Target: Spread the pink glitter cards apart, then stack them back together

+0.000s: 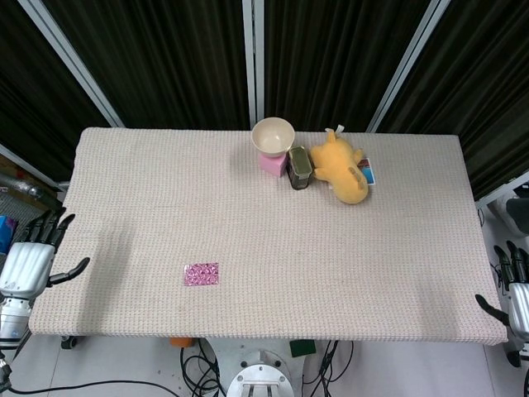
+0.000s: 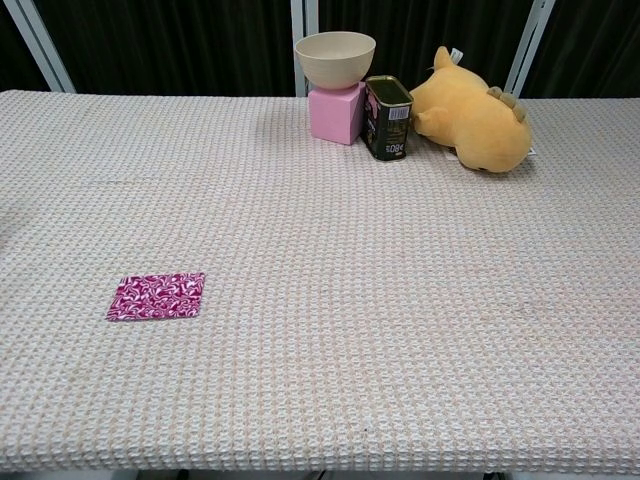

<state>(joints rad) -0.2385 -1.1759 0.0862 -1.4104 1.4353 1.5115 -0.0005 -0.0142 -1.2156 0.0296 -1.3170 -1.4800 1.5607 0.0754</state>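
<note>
The pink glitter cards (image 1: 201, 274) lie in one neat stack, flat on the woven table cover near the front left; the chest view shows the same stack (image 2: 157, 296). My left hand (image 1: 27, 263) hangs off the table's left edge, fingers apart, holding nothing, well left of the cards. Off the right front corner my right hand (image 1: 516, 289) is partly cut by the frame, fingers spread and empty. Neither hand appears in the chest view.
At the table's back centre a cream bowl (image 1: 273, 133) sits on a pink block (image 1: 270, 162), with a dark tin (image 1: 298, 168) and a yellow plush toy (image 1: 341, 165) beside it. The beige table cover (image 1: 264, 248) spans the whole top.
</note>
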